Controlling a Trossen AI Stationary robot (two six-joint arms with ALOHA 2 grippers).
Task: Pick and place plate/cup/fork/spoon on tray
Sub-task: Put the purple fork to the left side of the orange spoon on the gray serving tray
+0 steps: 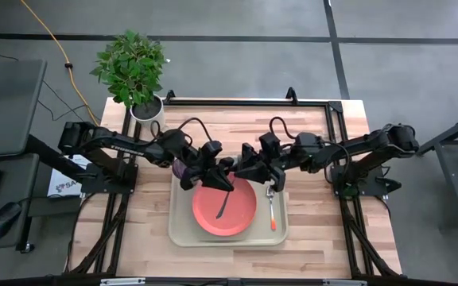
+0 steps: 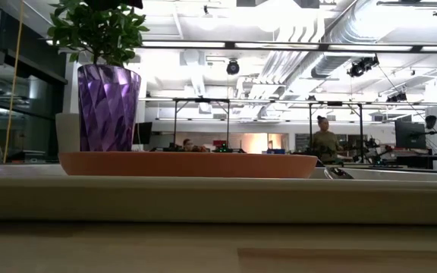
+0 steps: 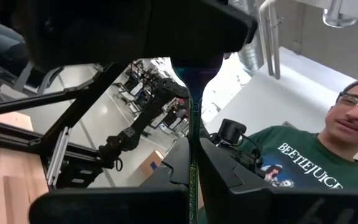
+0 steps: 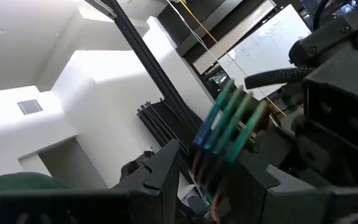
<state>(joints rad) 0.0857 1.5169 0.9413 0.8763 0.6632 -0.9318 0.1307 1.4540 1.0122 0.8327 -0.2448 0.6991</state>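
The fork (image 1: 230, 164) is held up over the far part of the tray (image 1: 181, 230), between my two grippers, which face each other. My left gripper (image 1: 221, 168) is shut on it; the left wrist view (image 3: 192, 146) shows the fork's broad face. My right gripper (image 1: 246, 168) is open, and its fingers stand on either side of the blurred teal tines (image 4: 229, 124). The orange plate (image 1: 241, 210) lies on the tray. The spoon (image 1: 272, 208) lies on the tray to the plate's right. The purple cup (image 1: 180, 168) stands at the tray's far left corner. My left gripper pinches the fork's thin handle (image 3: 191, 163) between its two fingers, on its narrow edges. The fingers come level from the table's left and lie across the fork. The fork sticks out on both sides of the fingers, clear of the tray.
A white pot with a green plant (image 1: 145, 109) stands at the table's far left, behind the cup. A dark slim streak (image 1: 223, 205) shows on the plate; I cannot tell what it is. A person in a green shirt (image 3: 303, 162) is beyond the table's near side.
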